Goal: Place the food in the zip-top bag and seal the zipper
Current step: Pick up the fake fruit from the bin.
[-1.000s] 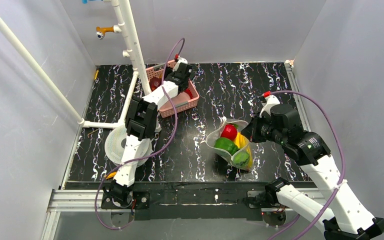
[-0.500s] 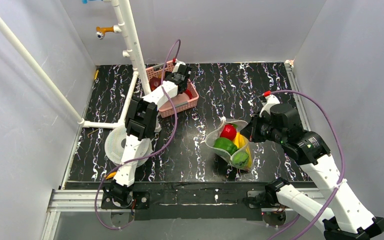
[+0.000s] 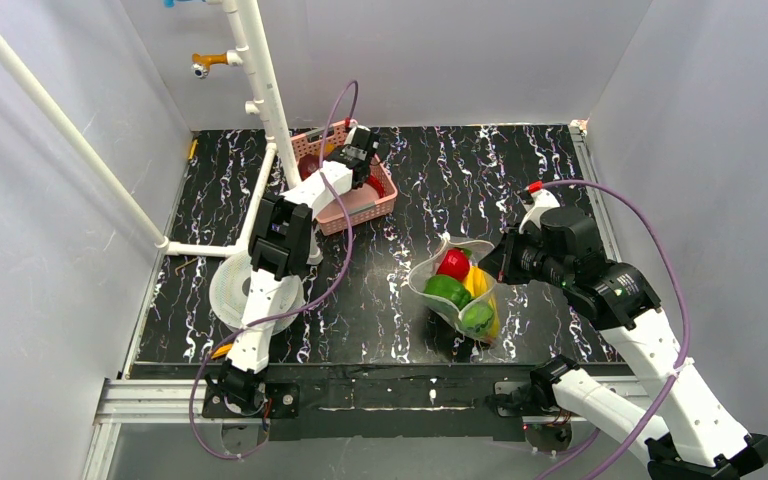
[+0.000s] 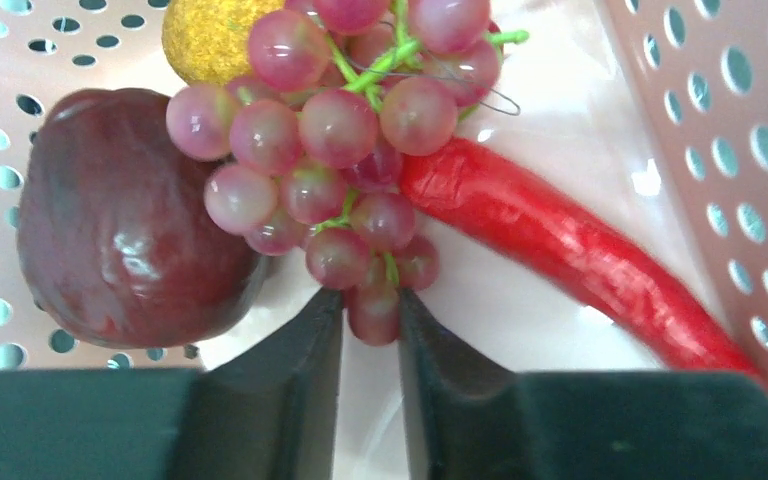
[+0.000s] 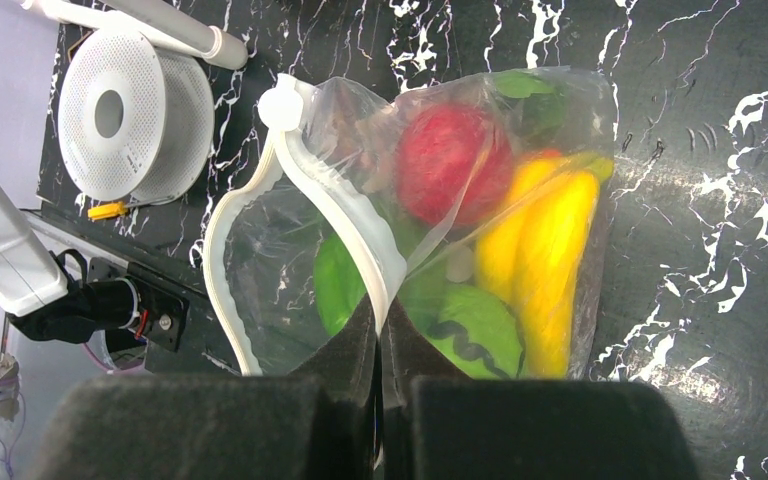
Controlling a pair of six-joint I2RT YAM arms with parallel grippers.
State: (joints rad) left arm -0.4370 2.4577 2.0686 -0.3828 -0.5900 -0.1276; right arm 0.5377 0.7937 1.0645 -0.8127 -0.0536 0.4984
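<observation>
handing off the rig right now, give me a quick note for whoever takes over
Left gripper: pinching the lowest grape of the grape bunch inside the pink basket.
Right gripper: shut on the zipper edge of the zip-top bag, holding its mouth open.
Done: red fruit, banana and green pieces are in the bag.
To do: grape bunch, red chili, dark red fruit and yellow fruit lie in the basket; bag them, then seal.

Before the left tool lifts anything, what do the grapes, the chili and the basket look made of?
Grapes: likely translucent plastic, glossy, with bright highlights. Chili: smooth shiny red plastic, apparently. Basket: matte pink moulded plastic, judging by its regular punched holes.
</observation>
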